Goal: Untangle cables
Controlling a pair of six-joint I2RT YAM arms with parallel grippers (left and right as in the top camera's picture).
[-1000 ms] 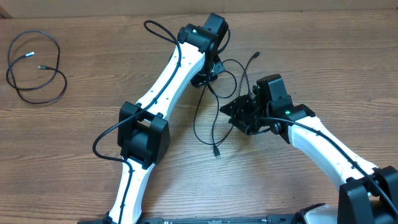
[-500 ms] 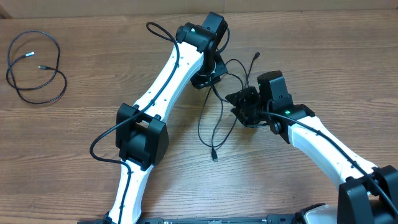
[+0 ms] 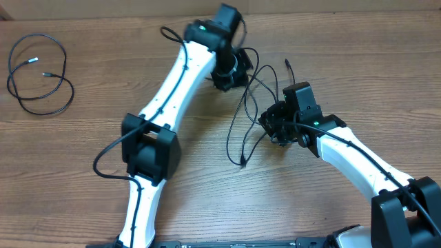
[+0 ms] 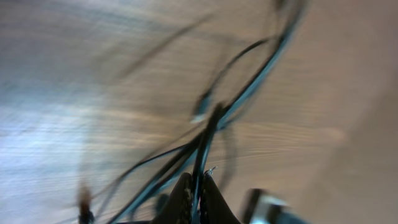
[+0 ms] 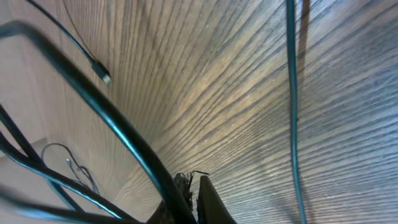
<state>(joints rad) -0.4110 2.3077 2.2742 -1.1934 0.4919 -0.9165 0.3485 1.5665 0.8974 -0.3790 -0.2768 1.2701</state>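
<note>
Two tangled black cables (image 3: 249,89) hang in loops between my two grippers at the far middle of the table. One plug end (image 3: 242,163) lies on the wood below them and another (image 3: 286,62) points away at the top. My left gripper (image 3: 231,72) is shut on a cable; in the blurred left wrist view the strand runs straight down between the closed fingertips (image 4: 194,186). Lower right of the tangle, my right gripper (image 3: 274,124) is shut, and a thick-looking strand (image 5: 93,102) runs down into its jaws (image 5: 194,183). A third cable (image 3: 41,114) lies coiled alone at the far left.
The table's far edge (image 3: 138,15) runs just behind the left gripper. The left arm's white link (image 3: 172,89) crosses the table diagonally, with its own thicker black wire (image 3: 103,162) looping off the elbow. The right arm (image 3: 351,155) comes in from the lower right.
My right gripper has slid up and right into the tangle and closed from open. The left gripper has pulled its cable up and slightly right, and the loops have shifted.
</note>
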